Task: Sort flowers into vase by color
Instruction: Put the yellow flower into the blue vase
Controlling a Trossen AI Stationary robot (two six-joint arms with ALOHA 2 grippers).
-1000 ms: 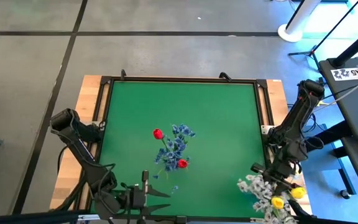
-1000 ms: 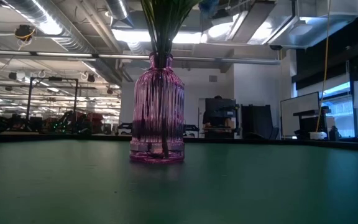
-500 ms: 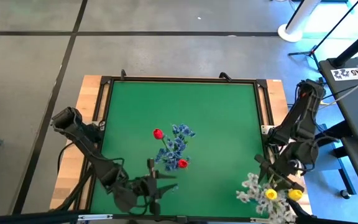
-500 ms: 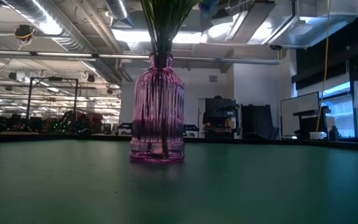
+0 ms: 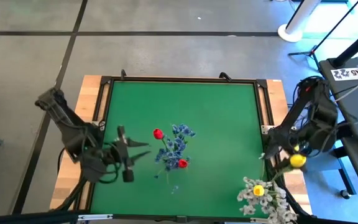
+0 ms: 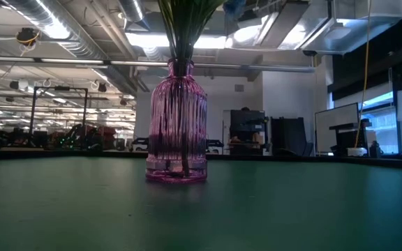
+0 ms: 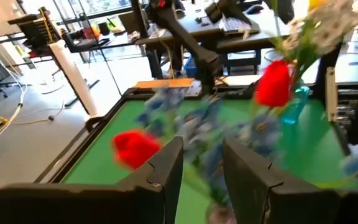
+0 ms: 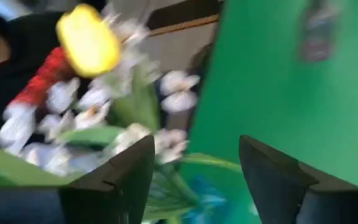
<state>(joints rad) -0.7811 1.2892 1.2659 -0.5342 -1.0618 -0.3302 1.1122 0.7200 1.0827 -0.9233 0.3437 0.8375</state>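
Note:
A pink ribbed glass vase (image 6: 176,125) stands mid-table and holds red tulips (image 5: 158,133) and blue blossoms (image 5: 176,144). My left gripper (image 5: 143,150) hovers open just left of them, with its fingers pointing at them (image 7: 201,149). At the table's near-right corner a bunch of whitish blossoms (image 5: 263,198) with a yellow tulip (image 5: 258,190) stands in a teal vase (image 7: 300,102). A second yellow tulip (image 5: 298,160) sits farther off, beside my right arm. My right gripper (image 5: 271,163) is open above this bunch (image 8: 194,146). My right gripper has a green stem (image 8: 207,162) crossing the gap between its open fingers. I cannot tell whether either finger touches it.
The green mat (image 5: 216,112) has a black frame around it and wooden table strips on both sides. The mat's far half is bare. Desks, monitors and cables stand beyond the right edge.
My left gripper has swung from the near edge toward the far-left and now sits beside the pink vase, turned toward it. My right arm has drawn back toward the far edge. One yellow tulip has moved with it, away from the whitish bunch, which has shifted a little.

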